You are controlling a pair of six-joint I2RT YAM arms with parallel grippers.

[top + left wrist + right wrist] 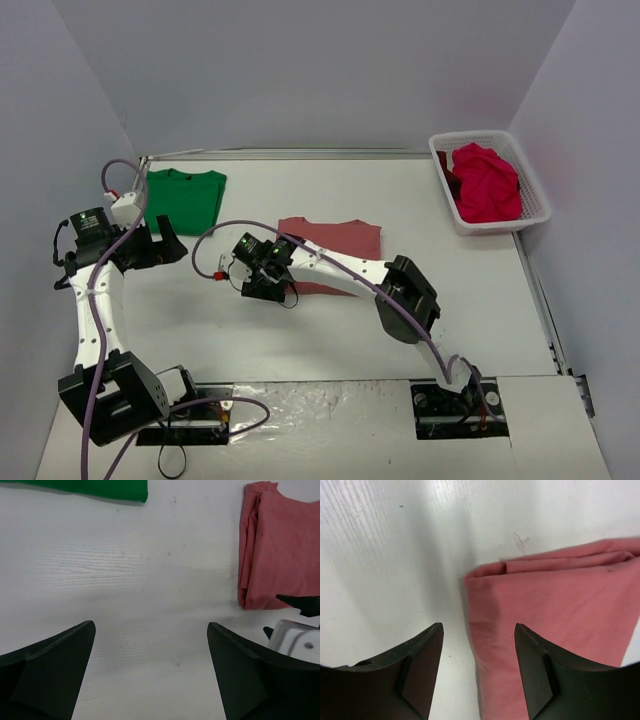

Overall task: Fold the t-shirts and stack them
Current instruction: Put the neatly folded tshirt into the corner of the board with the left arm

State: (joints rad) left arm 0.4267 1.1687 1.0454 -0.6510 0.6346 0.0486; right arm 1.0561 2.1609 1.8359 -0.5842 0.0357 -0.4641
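- White wood-grain worktop (300, 335), pale grey walls on three sides, both arms reaching out over it.
- Right claw (478, 630) is the one in play. Its jaws are partway apart and clamped on nothing, low over the near-left corner of the salmon-pink t-shirt (555, 615). One finger is over bare worktop, the other over cloth.
- My read is that it's lining up a pinch on that edge, either for one more fold or to carry the shirt off for stacking.
- To do it well, come in flat so the lower finger slides under every layer, not just the top one. Bite close to the corner and close fully before lifting, or the fold will spill open.
- The shirt itself is soft cotton, already down to a tidy rectangle. Stacked layers show at the corner with a small tuck, plus gentle creases and a tiny dark speck. It lies flat in the middle of the worktop.
- Left claw (151, 630) has its jaws flung wide and empty, hanging over bare surface between the two laid-out shirts.
- Green t-shirt (185, 198) lies flat and folded at the far left, well apart from the pink one.
- Crimson t-shirts (487, 183) sit heaped and unfolded in the white lattice basket (490, 227) at the far right, so there's plenty left to do.
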